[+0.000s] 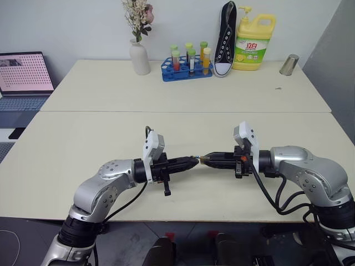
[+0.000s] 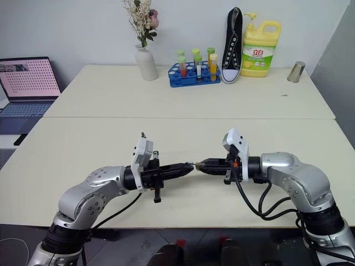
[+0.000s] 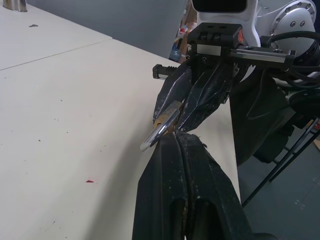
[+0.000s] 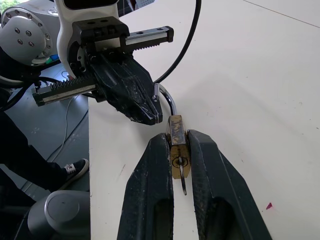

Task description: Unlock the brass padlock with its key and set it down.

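Observation:
The brass padlock [image 4: 177,145] hangs above the table's near part, clamped by its body between the two fingers of my right gripper [image 1: 204,159]. Its silver shackle [image 4: 167,97] points toward my left gripper [image 1: 194,160]. A thin dark key [image 4: 183,187] sticks out of the keyhole end, between the right fingers. The left gripper [image 3: 179,136] is shut, and its tips meet the padlock beside the shackle [image 3: 157,132], whose curved end stands free at the side. I cannot tell whether those tips pinch the shackle. The two grippers face each other tip to tip.
On the far table stand a white vase of flowers [image 1: 139,57], a blue rack of test tubes [image 1: 187,69], a black shoe [image 1: 224,39], a yellow detergent bottle [image 1: 254,41] and a metal cup [image 1: 289,64]. A laptop [image 1: 22,75] sits at far left.

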`<action>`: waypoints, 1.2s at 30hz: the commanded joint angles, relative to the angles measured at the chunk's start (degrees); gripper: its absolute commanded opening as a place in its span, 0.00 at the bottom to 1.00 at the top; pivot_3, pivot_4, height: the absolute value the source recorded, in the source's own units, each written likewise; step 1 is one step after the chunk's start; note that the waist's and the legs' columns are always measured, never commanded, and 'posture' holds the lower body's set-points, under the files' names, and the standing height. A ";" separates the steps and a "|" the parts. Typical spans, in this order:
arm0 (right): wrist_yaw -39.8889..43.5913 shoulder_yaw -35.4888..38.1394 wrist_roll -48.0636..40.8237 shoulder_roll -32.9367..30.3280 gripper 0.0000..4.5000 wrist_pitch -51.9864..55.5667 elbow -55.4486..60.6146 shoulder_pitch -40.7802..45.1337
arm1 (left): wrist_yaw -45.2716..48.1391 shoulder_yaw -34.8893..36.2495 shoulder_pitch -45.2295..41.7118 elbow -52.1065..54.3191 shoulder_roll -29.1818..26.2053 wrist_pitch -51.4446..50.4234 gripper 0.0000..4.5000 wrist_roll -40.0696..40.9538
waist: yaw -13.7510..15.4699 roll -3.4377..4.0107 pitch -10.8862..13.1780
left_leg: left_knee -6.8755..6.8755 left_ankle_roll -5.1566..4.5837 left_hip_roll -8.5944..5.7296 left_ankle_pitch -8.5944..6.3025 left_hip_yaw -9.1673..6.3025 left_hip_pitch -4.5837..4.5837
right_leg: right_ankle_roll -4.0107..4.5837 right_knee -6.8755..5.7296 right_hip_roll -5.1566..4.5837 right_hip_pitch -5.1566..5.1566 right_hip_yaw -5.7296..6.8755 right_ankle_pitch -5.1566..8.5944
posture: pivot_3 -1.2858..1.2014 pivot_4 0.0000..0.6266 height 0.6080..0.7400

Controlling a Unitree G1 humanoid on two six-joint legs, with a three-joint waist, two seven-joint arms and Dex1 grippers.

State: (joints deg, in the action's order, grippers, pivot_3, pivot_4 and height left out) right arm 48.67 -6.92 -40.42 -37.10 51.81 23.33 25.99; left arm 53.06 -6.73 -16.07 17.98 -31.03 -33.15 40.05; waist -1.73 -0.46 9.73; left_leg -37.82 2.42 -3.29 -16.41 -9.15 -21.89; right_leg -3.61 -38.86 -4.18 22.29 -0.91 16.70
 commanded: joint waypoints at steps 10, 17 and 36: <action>-1.27 1.02 -0.89 1.68 0.03 4.63 -5.04 2.67 | 8.58 -3.91 6.28 -3.32 -9.58 41.75 0.00 -28.39 | 0.20 0.13 0.07 | 0.14 0.03 0.00 0.01 0.13 0.06 | 0.05 0.09 0.03 0.01 -0.08 0.00 | 0.52 0.24 1.00; -1.65 -1.35 -0.14 5.13 0.03 9.59 -11.55 5.61 | 6.12 -2.42 5.99 -13.85 -8.13 59.39 0.41 -33.62 | 0.21 0.14 0.08 | 0.17 0.00 0.02 -0.01 0.07 -0.03 | 0.05 0.25 -0.08 0.01 -0.06 0.00 | 0.52 0.24 1.00; 2.89 -8.49 18.31 0.01 0.64 -3.63 -25.24 11.06 | 0.28 1.41 8.82 -10.69 -6.82 41.18 1.00 -24.21 | 0.02 0.17 0.10 | 0.20 -0.01 -0.03 -0.01 0.03 -0.01 | 0.03 0.11 -0.12 0.07 0.00 0.01 | 0.52 0.24 1.00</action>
State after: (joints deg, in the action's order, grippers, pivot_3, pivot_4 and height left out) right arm 50.32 -17.37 -22.66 -35.85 50.05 -5.29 37.53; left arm 54.52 -7.21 -6.62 4.88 -37.94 11.96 13.59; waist -1.71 -0.29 9.83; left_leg -37.62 2.41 -3.32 -16.41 -9.12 -21.91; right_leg -3.58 -38.75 -4.30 22.36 -0.89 16.71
